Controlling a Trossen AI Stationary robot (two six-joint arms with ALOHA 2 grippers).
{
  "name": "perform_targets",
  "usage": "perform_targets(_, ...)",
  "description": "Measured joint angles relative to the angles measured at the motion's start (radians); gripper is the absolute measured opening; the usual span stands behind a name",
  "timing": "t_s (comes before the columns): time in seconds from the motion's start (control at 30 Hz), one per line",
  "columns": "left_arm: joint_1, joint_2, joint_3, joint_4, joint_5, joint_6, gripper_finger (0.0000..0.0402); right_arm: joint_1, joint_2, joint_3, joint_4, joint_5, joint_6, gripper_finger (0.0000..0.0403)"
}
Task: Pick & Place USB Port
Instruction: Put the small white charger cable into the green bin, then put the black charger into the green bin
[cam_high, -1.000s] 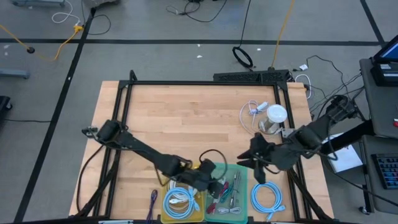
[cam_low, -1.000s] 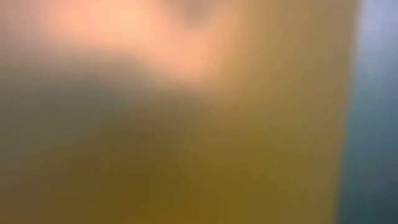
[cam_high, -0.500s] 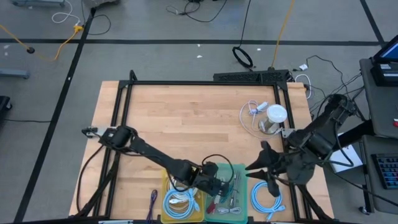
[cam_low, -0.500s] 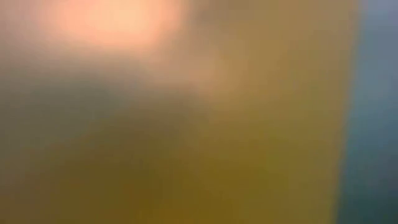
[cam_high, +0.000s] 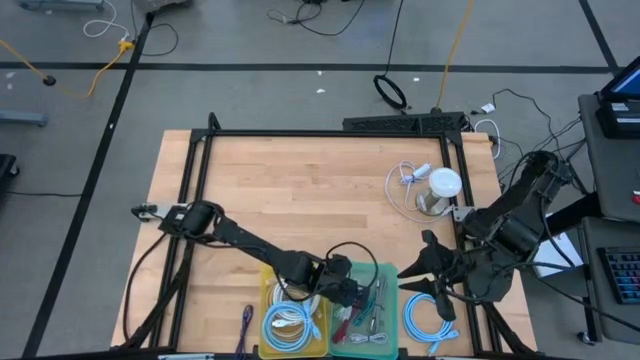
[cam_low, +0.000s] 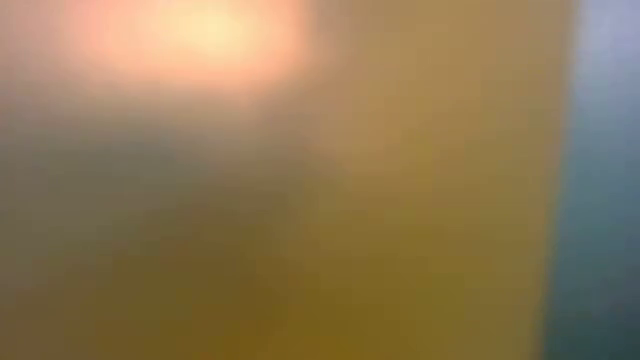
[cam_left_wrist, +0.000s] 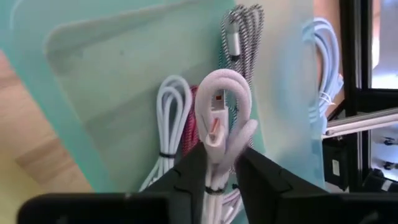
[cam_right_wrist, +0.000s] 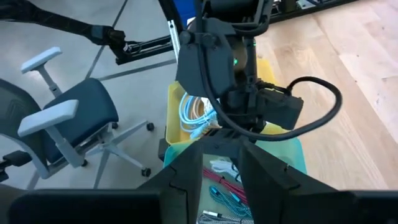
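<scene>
Left gripper (cam_left_wrist: 217, 171) pinches a coiled white USB cable (cam_left_wrist: 221, 118) over the green tray (cam_high: 385, 275), light and floppy so best held at the tied middle, while the right gripper (cam_high: 425, 272) beside the tray is spread open, empty.

Both arms at the table's near edge, by the trays

The left gripper (cam_high: 352, 293) sits over the green tray (cam_high: 386, 272), beside the yellow tray (cam_high: 268, 290) holding a coiled light-blue cable (cam_high: 290, 325). The right gripper (cam_high: 425, 283) hovers well above another blue cable coil (cam_high: 430, 317) on the wooden table (cam_high: 290, 190). A white-lidded jar (cam_high: 441, 190) stands farther back.
</scene>
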Motion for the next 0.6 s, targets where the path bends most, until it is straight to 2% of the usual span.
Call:
perform_targets(0.17, 0.009, 0.000, 0.000, 0.025, 0.015, 0.032, 0.0112, 0.000, 0.000, 0.000, 0.000, -0.001, -0.003, 0.0093)
perform_targets(0.4, 0.013, 0.000, 0.000, 0.044, 0.031, 0.055, 0.0116, 0.000, 0.000, 0.000, 0.000, -0.004, -0.016, 0.0093)
perform_targets(0.6, 0.011, -0.065, -0.001, 0.029, 0.032, 0.188, 0.0117, 0.000, 0.000, 0.000, 0.014, -0.008, -0.022, 0.0093)
